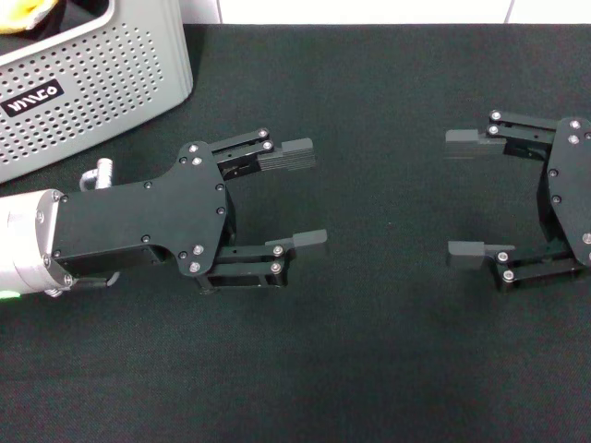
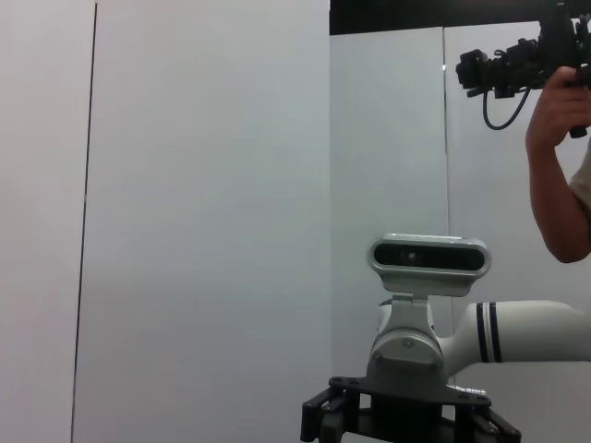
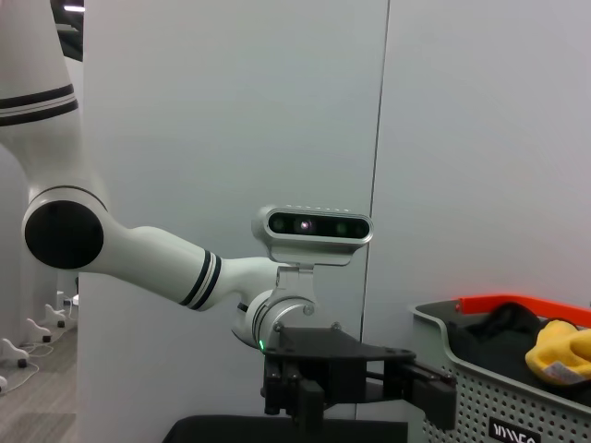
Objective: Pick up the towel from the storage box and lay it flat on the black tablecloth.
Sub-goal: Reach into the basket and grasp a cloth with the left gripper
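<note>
In the upper left corner of the head view stands the storage box (image 1: 88, 88), light grey with dotted walls, cut off by the frame's top and left edges. A black patch on its near wall carries white logo lettering; the letters cannot be made out with certainty. Inside the box, at the very top left of the frame, a small piece of the yellow towel (image 1: 28, 17) shows; the right wrist view has it bunched in the box beside dark fabric (image 3: 499, 337), with an orange-red strip (image 3: 517, 303) behind along the rim.

The box sits on the black tablecloth (image 1: 369, 369), which fills the rest of the head view.

Left of centre, the left gripper (image 1: 305, 198) hangs over the cloth just right of the box, its two fingers spread wide, holding nothing and touching nothing.

At the right edge, the right gripper (image 1: 466, 198) faces it, well apart across bare cloth, fingers likewise spread wide and empty.

In the upper right of the left wrist view, a person's arm (image 2: 554, 175) holds a camera (image 2: 503, 69).
</note>
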Available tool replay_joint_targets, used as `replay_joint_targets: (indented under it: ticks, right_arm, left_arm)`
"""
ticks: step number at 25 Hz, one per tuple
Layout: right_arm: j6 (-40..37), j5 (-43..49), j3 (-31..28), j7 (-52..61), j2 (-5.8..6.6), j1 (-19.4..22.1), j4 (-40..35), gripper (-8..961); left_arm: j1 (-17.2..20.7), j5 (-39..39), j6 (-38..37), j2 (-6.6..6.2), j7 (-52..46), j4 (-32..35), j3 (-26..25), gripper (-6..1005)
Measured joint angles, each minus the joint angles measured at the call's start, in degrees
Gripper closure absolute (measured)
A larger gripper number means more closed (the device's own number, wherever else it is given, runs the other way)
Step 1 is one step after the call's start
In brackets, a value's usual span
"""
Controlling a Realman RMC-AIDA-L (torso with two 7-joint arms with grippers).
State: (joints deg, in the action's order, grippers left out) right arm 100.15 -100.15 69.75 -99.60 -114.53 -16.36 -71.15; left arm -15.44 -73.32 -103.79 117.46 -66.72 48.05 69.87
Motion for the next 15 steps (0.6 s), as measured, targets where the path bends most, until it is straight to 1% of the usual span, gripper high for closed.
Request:
replay_joint_targets:
  ticks: [7, 12, 15]
  right_arm:
    - [0.0, -0.4, -0.4, 0.2, 0.07, 0.2, 1.2, 68]
    - [-0.1, -0.4, -0.5, 0.2, 0.20, 0.6, 1.2, 68]
    - [-0.1, -0.4, -0.9, -0.1, 0.20, 0.7, 1.5, 68]
  left_arm:
    - [0.1, 0.0, 0.0, 0.07, 0.0, 0.1, 0.1, 202]
    - [0.2, 0.0, 0.1, 0.36, 0.2, -0.1, 0.1, 203]
    - [-0.1, -0.2, 1.0, 0.43, 0.8, -1.4, -1.2, 203]
